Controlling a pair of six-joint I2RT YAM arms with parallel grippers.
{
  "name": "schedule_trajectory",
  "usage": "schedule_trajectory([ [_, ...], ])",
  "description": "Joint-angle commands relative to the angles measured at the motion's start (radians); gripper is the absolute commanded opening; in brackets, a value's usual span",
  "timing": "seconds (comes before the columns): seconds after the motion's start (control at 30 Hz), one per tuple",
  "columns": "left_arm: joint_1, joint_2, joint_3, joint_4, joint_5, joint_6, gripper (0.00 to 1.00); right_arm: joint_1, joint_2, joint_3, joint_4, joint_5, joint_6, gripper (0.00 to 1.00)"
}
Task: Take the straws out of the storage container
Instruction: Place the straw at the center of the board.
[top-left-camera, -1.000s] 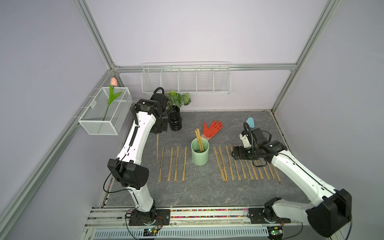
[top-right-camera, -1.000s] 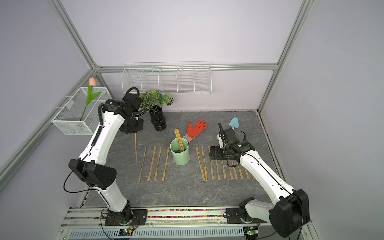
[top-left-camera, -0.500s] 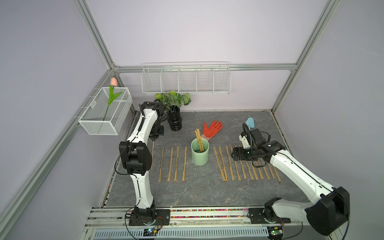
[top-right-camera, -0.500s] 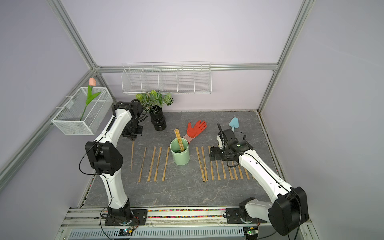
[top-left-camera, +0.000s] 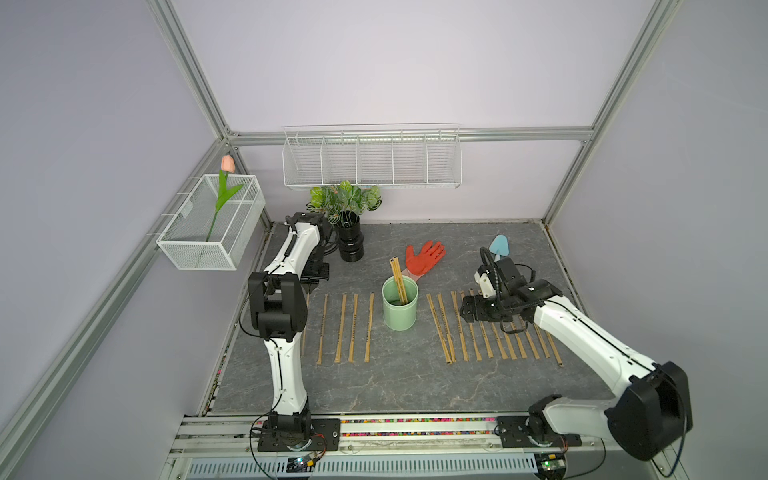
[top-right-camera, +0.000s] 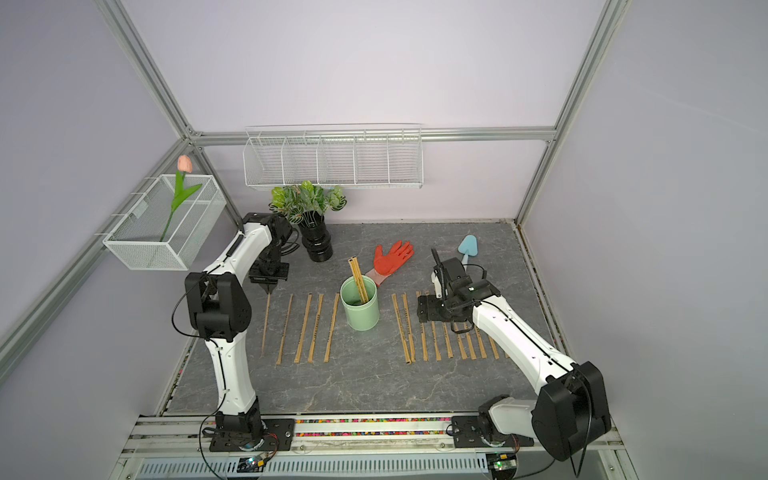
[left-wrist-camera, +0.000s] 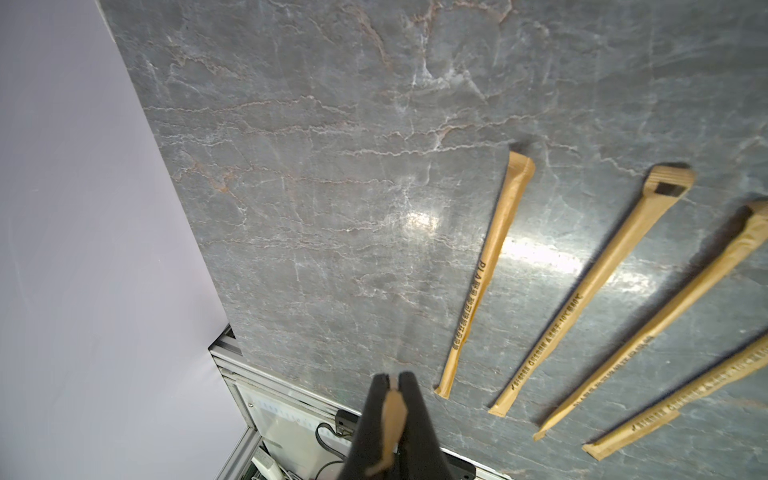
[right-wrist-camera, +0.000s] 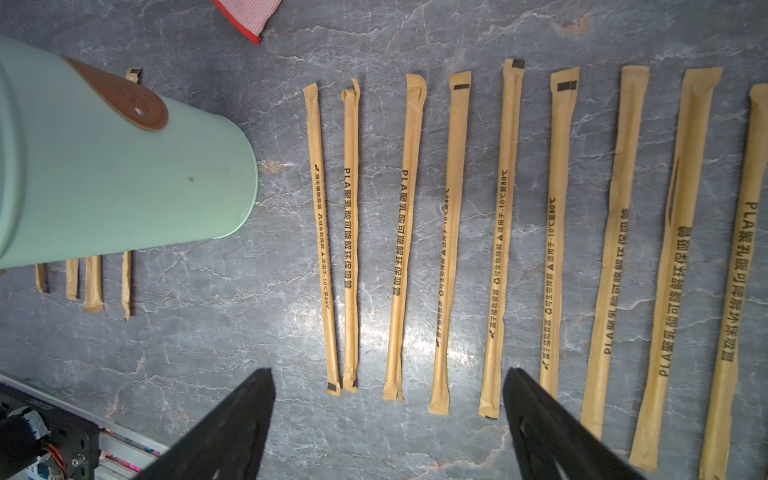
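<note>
The storage container (top-left-camera: 400, 316) (top-right-camera: 360, 312), a mint-green cup, stands mid-table with a few straws (top-left-camera: 398, 279) (top-right-camera: 358, 277) leaning in it. Several straws lie in a row left of it (top-left-camera: 347, 328) and several more on its right (top-left-camera: 446, 328) (right-wrist-camera: 453, 232). My left gripper (top-right-camera: 266, 287) (left-wrist-camera: 392, 380) is shut on the far end of one straw (top-right-camera: 264, 324) (left-wrist-camera: 392, 411), just left of the left row; whether that straw's near end touches the table I cannot tell. My right gripper (top-left-camera: 471, 309) (right-wrist-camera: 388, 376) hangs open low over the right row, nothing between its fingers. The cup (right-wrist-camera: 104, 166) shows beside that row.
A black vase with a plant (top-left-camera: 350, 245) stands at the back left, close behind my left arm. A red glove (top-left-camera: 424, 257) lies behind the cup and a pale blue tool (top-left-camera: 498, 245) at the back right. Wire baskets (top-left-camera: 372, 160) (top-left-camera: 212, 226) hang on the walls. The table's left edge (left-wrist-camera: 232, 345) is close to my left gripper.
My left arm has brought the held straw down, in line with the left row. The right gripper has stayed open over the right row.
</note>
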Motion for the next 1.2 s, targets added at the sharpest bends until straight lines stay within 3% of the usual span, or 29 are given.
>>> schedule_trajectory([
  [0.0, 0.01, 0.028, -0.016, 0.018, 0.016, -0.003, 0.07, -0.007, 0.015, -0.011, 0.02, -0.015, -0.011, 0.89],
  [1.17, 0.034, 0.173, 0.039, 0.073, 0.037, 0.023, 0.12, -0.006, 0.091, 0.02, 0.016, -0.014, -0.023, 0.89],
])
